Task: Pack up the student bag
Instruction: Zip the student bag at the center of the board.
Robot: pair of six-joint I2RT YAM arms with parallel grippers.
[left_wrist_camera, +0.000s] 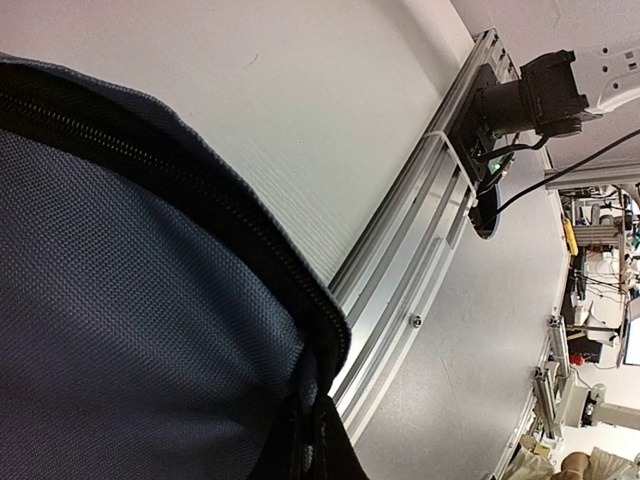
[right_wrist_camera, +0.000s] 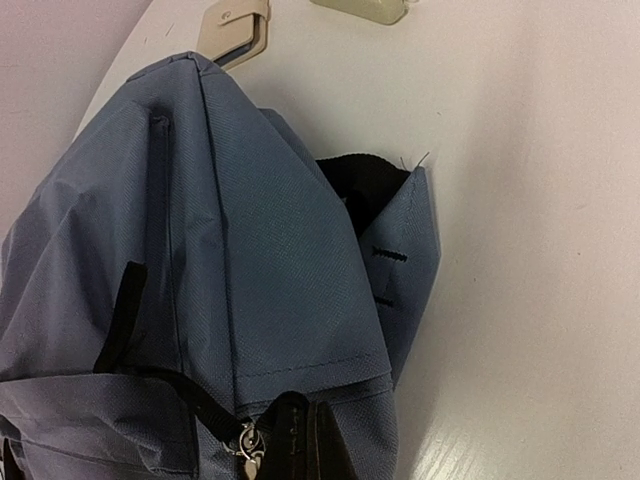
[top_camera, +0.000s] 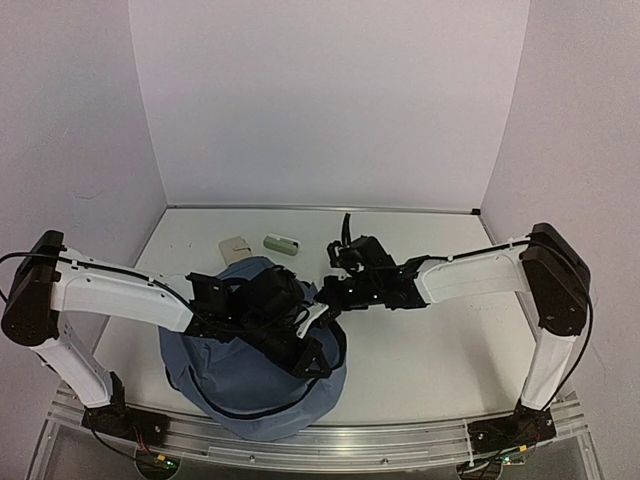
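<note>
The student bag (top_camera: 235,385) is a dusty-blue fabric backpack lying near the table's front edge, between the arms. My left gripper (top_camera: 310,358) is over the bag's right side. In the left wrist view it (left_wrist_camera: 318,440) is shut on the bag's edge by the black zip (left_wrist_camera: 200,195). My right gripper (top_camera: 328,292) reaches in from the right to the bag's upper right. In the right wrist view it (right_wrist_camera: 310,440) is shut on a fold of the bag (right_wrist_camera: 270,260), next to a metal zip pull (right_wrist_camera: 245,450). The bag's inside is hidden.
A beige item (top_camera: 235,247) and a pale green item (top_camera: 282,243) lie on the table just behind the bag; both also show in the right wrist view (right_wrist_camera: 235,30) (right_wrist_camera: 365,8). The aluminium rail (top_camera: 400,440) runs along the near edge, right under the bag.
</note>
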